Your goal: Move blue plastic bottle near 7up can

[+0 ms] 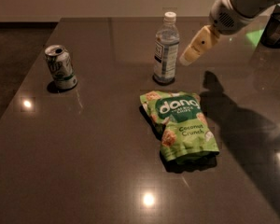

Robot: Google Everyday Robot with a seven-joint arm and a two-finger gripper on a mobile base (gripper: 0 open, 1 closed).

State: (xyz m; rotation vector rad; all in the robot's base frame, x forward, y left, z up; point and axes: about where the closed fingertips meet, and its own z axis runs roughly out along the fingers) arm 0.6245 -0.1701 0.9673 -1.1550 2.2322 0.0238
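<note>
The blue plastic bottle (165,49) stands upright at the back middle of the dark table, white cap on top, white-and-blue label on its side. The 7up can (60,67) stands upright, slightly dented, at the left of the table, well apart from the bottle. My gripper (186,58) comes in from the upper right with its yellowish fingers pointing down-left. Its tip is just right of the bottle at label height, close to it and not around it.
A green "dang" coconut crunch snack bag (181,125) lies flat in front of the bottle. The table's left edge (23,97) runs close past the can. A dark object (277,29) sits at the far right edge.
</note>
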